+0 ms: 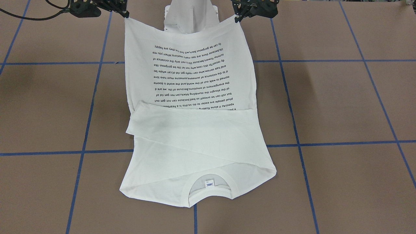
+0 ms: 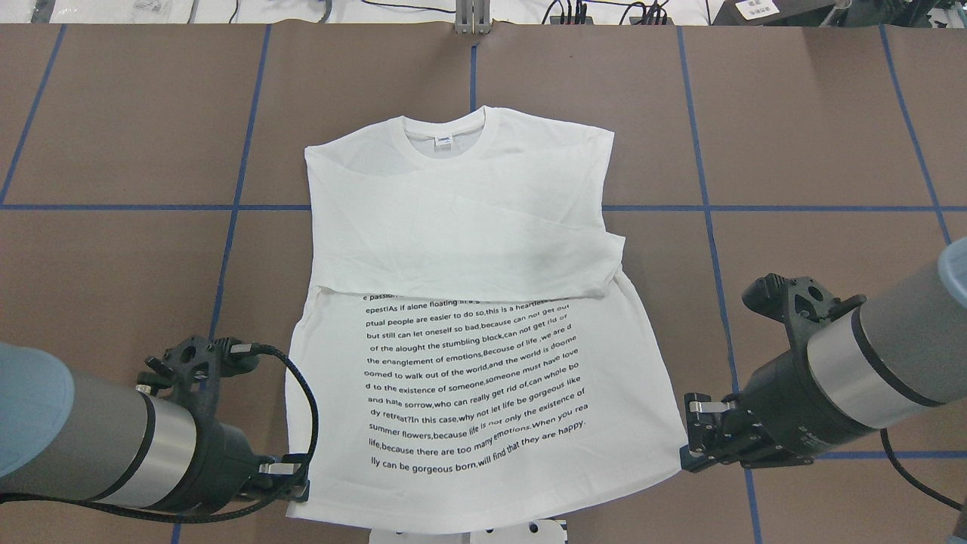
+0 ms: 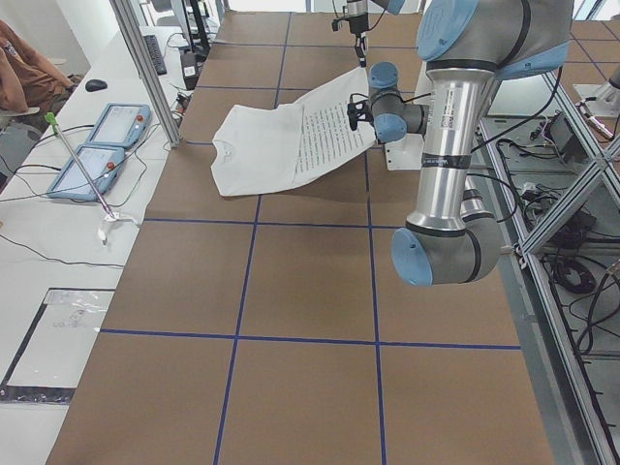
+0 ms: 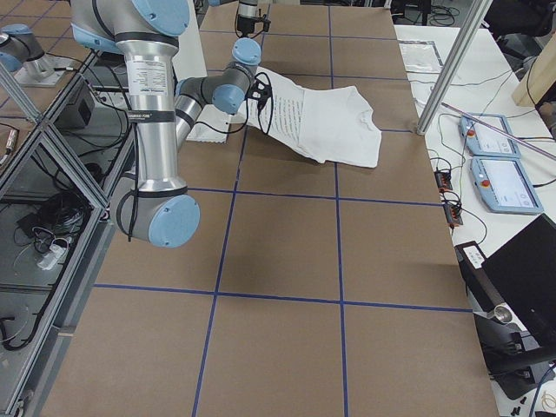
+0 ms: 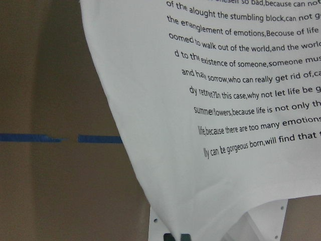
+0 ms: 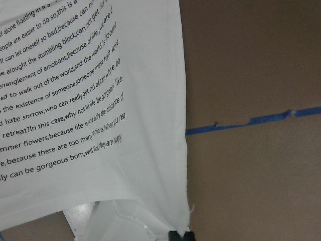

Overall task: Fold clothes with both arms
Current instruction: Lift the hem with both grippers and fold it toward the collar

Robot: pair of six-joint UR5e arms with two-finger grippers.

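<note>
At the near edge of the table (image 2: 113, 113), the shirt (image 2: 483, 249) is held by both corners of its hem. The left gripper (image 2: 298, 483) is clenched on the left corner and the right gripper (image 2: 686, 447) on the right corner. The pinch itself is shown in the wrist views, where the cloth is drawn to a point between dark fingertips (image 5: 184, 237) at the bottom edge of each picture.

That the hem is raised off the table is shown by the side views. There the cloth is seen slanting down, away from the robot, to where the rest lies flat. The white pedestal base (image 1: 190, 16) is partly covered by the raised hem between the grippers.

Further out, the block of black text (image 2: 476, 385) is spread face up. Its far lines are hidden by a folded band of cloth (image 2: 468, 257) laid across the chest. Beyond that, the collar (image 1: 211, 194) lies at the far end. The small neck label (image 1: 209, 184) is seen most plainly in the front-facing view.

The table is covered in brown sheet and divided into squares by blue tape lines (image 2: 151, 205). Past its far edge, cables (image 2: 604, 11) are seen. In the left side view, a white bench with two screen pendants (image 3: 118, 124) and part of a seated person (image 3: 24, 73) are shown.
</note>
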